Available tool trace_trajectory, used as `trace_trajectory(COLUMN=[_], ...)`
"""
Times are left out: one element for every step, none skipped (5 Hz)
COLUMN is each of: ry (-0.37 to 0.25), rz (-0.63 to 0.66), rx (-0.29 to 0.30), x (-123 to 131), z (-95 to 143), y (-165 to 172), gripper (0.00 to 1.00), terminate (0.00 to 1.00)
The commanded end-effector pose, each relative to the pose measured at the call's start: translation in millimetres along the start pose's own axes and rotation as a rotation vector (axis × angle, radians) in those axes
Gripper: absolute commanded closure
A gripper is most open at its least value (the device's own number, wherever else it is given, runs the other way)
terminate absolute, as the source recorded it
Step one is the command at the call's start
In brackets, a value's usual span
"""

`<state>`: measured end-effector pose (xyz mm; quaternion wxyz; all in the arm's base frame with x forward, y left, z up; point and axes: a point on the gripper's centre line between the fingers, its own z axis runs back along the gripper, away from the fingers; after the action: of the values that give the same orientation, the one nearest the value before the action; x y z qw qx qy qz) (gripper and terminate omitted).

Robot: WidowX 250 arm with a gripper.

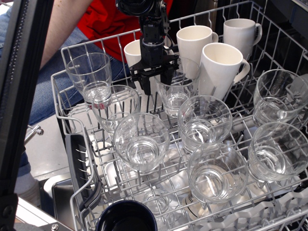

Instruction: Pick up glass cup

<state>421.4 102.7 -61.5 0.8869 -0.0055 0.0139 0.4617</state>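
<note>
Several clear glass cups stand upright in a grey wire dishwasher rack (72, 159). My gripper (155, 81) hangs from the black arm at the back middle, with its jaws open. It is low over the left rim of the back-middle glass cup (179, 96). The left finger (143, 84) is outside that cup's left wall, and the right finger seems to be at or just inside the rim. Nothing is held. Other glass cups stand at the back left (90, 77), in the middle (142, 142) and at the front (217, 171).
White mugs stand behind the gripper (195, 41), to its right (219, 67), at the far back (240, 31) and partly hidden behind the arm (132, 52). A dark blue cup (126, 216) is at the front. A person in a red shirt (110, 19) sits behind the rack. A dark post (19, 96) blocks the left.
</note>
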Motion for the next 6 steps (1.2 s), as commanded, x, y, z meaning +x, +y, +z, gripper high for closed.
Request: trace_trajectory(ry=[-0.027, -0.020, 0.014, 0.079, 0.070, -0.001], rz=[0.014, 0.005, -0.054, -0.128, -0.163, -0.187], rx=[-0.078, -0.104, -0.152, -0.203, -0.252, -0.272], x=[8.7, 8.0, 9.5, 13.5, 11.7, 5.9], z=[23.8, 32.4, 51.8, 80.9, 109.9, 133.7], y=[-8.2, -9.7, -6.5, -4.6, -7.5, -11.2], gripper=[1.00, 1.00, 1.00, 1.00, 1.00, 1.00], terminate=[0.00, 0.00, 0.00, 0.00, 0.00, 0.00])
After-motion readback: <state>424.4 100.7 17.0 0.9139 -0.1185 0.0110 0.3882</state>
